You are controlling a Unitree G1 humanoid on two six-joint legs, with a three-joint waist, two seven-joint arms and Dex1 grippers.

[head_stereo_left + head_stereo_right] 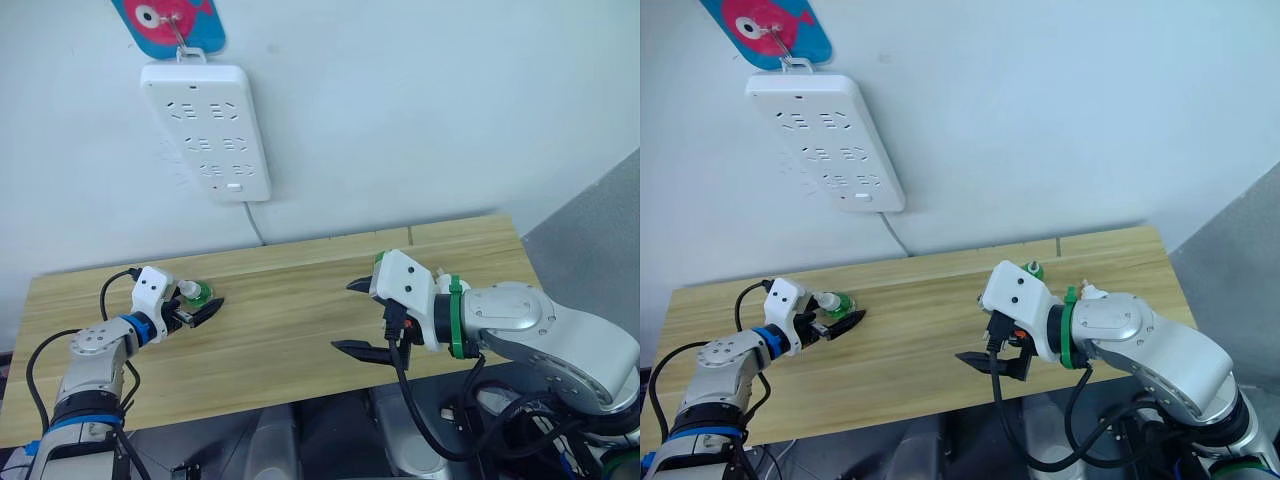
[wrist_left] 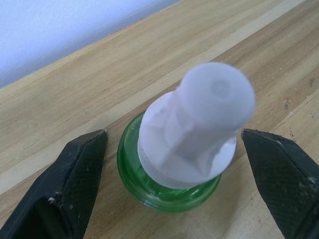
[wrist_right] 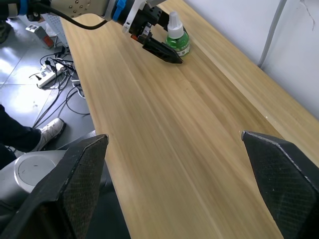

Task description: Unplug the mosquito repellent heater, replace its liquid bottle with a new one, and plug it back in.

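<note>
Left wrist view showed the left gripper [image 2: 172, 186] with its black fingers [image 2: 65, 184] spread wide on either side of a small bottle [image 2: 182, 144], touching neither the green base nor the white cap. We located this bottle standing upright on the wooden table [image 1: 300, 330], toward its left end. We judged it light, rigid and smooth, so likely to tip or slip; the ribbed white neck above the green base looked the surest hold. The right gripper [image 1: 365, 318] hovered over the table's middle, jaws wide apart and empty. A white power strip [image 1: 205, 130] hung on the wall above.
</note>
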